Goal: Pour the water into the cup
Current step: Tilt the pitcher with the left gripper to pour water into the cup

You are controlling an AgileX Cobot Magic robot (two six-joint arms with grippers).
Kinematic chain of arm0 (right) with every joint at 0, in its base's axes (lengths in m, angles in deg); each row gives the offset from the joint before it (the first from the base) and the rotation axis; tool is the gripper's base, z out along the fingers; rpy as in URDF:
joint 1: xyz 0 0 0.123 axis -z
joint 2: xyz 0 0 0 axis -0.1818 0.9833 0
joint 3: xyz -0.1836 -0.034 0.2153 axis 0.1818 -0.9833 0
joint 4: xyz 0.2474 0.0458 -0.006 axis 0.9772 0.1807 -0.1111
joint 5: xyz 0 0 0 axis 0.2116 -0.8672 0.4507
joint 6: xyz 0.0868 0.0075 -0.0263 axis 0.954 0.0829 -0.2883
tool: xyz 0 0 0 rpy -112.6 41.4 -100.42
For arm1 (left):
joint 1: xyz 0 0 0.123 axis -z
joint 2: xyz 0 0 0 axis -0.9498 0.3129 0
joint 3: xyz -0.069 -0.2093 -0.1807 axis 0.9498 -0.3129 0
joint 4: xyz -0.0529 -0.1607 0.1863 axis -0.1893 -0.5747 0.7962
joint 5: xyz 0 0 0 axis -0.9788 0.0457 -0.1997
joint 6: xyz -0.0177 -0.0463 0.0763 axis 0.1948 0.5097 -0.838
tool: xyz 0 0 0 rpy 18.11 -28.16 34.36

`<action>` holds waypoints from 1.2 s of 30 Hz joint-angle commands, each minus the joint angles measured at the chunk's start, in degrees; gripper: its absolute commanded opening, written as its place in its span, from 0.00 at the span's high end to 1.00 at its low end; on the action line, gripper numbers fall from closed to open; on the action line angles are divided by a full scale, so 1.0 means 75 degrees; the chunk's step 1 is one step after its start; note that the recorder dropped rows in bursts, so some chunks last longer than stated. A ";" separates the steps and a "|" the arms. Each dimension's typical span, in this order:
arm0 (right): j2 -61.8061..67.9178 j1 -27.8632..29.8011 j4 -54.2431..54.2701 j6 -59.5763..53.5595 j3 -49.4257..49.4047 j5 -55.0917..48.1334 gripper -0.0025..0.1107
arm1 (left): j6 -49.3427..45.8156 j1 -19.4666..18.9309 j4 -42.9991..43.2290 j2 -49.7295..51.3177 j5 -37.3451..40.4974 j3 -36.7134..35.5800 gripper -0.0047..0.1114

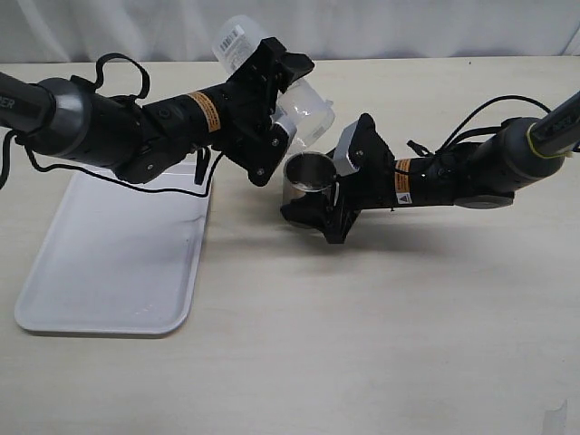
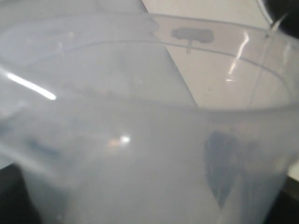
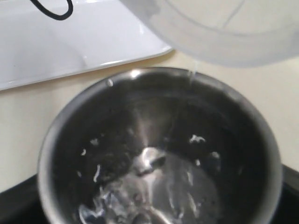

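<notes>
My left gripper (image 1: 272, 107) is shut on a translucent plastic container (image 1: 304, 107), tipped with its mouth over the cup. The container's wall (image 2: 140, 140) fills the left wrist view and leaves the dark fingers showing only at the lower corners. The brushed-steel cup (image 1: 308, 179) stands upright on the table with my right gripper (image 1: 324, 186) shut around it. In the right wrist view the cup (image 3: 70, 140) is seen from above. A thin stream of water (image 3: 192, 75) drops from the container's lip (image 3: 219, 42) into it. Rippled water (image 3: 159, 186) lies on the cup's bottom.
A white tray (image 1: 118, 254) lies on the table at the left, under the left arm; its corner shows in the right wrist view (image 3: 70, 46). Black cables hang from both arms. The beige tabletop (image 1: 381, 344) stretches to the front.
</notes>
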 commanded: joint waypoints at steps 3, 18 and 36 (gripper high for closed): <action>0.0046 -0.0002 -0.0098 -0.0042 0.0014 0.0002 0.94 | -0.0105 0.0064 -0.0069 -0.0039 -0.0176 0.0059 0.96; 0.0046 -0.0002 -0.0099 -0.0042 0.0014 -0.0012 0.94 | -0.0152 0.0064 -0.0069 -0.0039 -0.0178 0.0059 0.96; 0.0046 -0.0002 -0.0099 -0.0042 0.0014 -0.0029 0.94 | 0.3058 0.0064 -0.0910 -0.0039 -0.0214 0.0059 0.96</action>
